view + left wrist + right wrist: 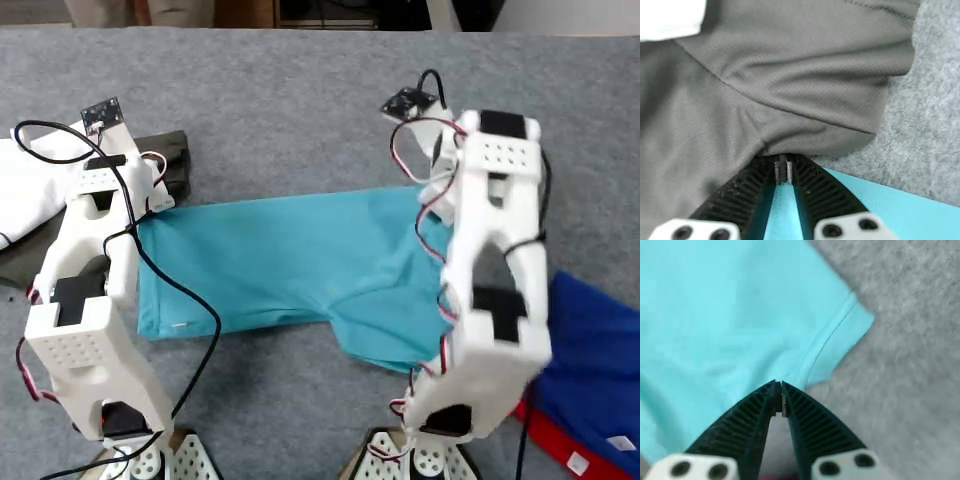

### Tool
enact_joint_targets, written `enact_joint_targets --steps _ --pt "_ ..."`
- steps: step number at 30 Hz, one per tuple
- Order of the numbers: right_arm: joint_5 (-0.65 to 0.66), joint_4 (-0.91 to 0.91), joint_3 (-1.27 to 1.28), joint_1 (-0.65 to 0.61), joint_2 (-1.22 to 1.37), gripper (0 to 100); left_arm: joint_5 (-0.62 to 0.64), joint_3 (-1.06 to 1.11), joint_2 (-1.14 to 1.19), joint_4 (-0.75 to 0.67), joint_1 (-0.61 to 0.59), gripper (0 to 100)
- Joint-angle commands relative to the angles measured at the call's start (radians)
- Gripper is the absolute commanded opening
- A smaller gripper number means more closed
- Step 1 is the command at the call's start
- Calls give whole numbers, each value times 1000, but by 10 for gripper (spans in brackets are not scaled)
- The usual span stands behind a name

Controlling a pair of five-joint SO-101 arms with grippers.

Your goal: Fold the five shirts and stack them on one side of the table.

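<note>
Teal shirt [290,260]: spread flat, mid-table [300,110].
My left gripper [782,170]: fingers clenched tip to tip at the teal shirt's corner, against the grey shirt [790,75].
My right gripper [778,399]: fingers clenched at the teal shirt's opposite hem.
Blue shirt [590,370]: beyond that hem.

A teal shirt [290,260] lies flat across the middle of the table, its long side running left to right and its far edge straight. A hemmed sleeve [840,335] forms its far right corner, and a flap bulges toward the near side, right of centre. A dark shirt [790,90] lies rumpled at its far left corner, touching it. A white shirt [25,195] is bunched at the left edge, overlapping the dark one. A blue shirt [595,370] lies near right, over red cloth [545,435].
</note>
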Motion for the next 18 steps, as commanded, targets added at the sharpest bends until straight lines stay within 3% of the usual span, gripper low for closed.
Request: enact_joint_targets --steps 1,10,18 --pt "-37 -9 -239 2 211 9 2 -8 -42 -18 -31 18" --pt "-35 135 -918 90 719 9 2 23 -41 -80 -31 18" --pt "-31 315 -1388 82 885 9 2 26 -42 -78 -29 18"
